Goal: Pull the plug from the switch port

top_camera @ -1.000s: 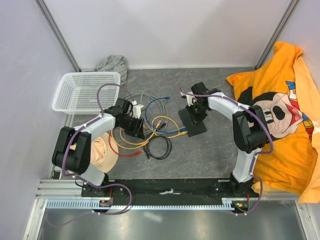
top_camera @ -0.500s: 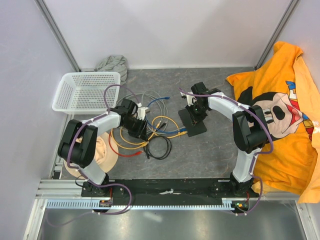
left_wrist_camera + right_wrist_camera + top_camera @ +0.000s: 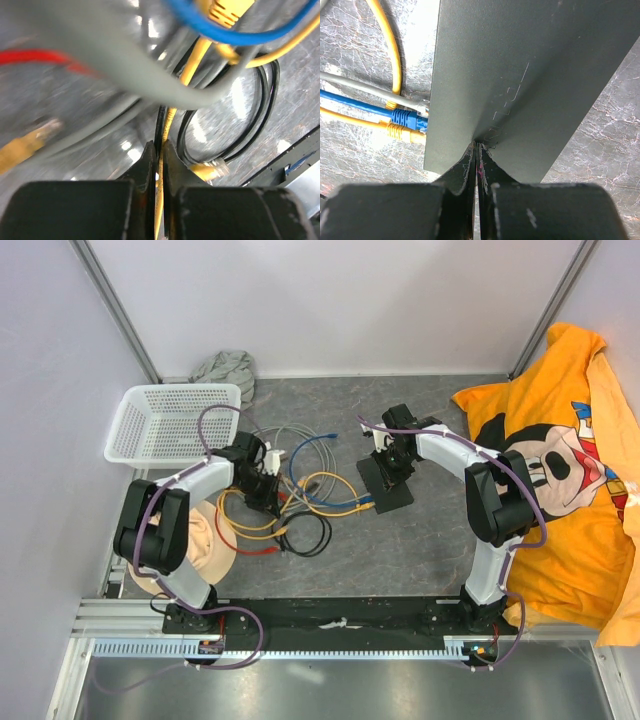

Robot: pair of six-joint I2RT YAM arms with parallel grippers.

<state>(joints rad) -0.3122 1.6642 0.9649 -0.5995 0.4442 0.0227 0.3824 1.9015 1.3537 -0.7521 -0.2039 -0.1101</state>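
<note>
The black switch (image 3: 388,486) lies flat at the table's middle right. In the right wrist view, a grey plug (image 3: 422,107), a blue plug (image 3: 405,118) and a yellow plug (image 3: 402,132) sit in sockets along the switch's (image 3: 530,75) left edge. My right gripper (image 3: 477,146) is shut, with its tips pressed on the switch's top (image 3: 395,468). My left gripper (image 3: 159,147) is shut on a yellow cable (image 3: 167,125), left of the switch among the tangled cables (image 3: 262,486). I cannot trace which plug that cable ends in.
Loose cables lie between the arms: a black loop (image 3: 260,120), a blue cable (image 3: 240,35), a grey cable (image 3: 125,65), a red cable (image 3: 40,57) and a free yellow plug (image 3: 210,171). A white basket (image 3: 170,420) stands back left, a grey cloth (image 3: 225,368) behind it, an orange shirt (image 3: 560,470) right.
My left gripper has moved a little left and back with the yellow cable, dragging the cable bundle and black loop leftward. The right arm and switch have not moved.
</note>
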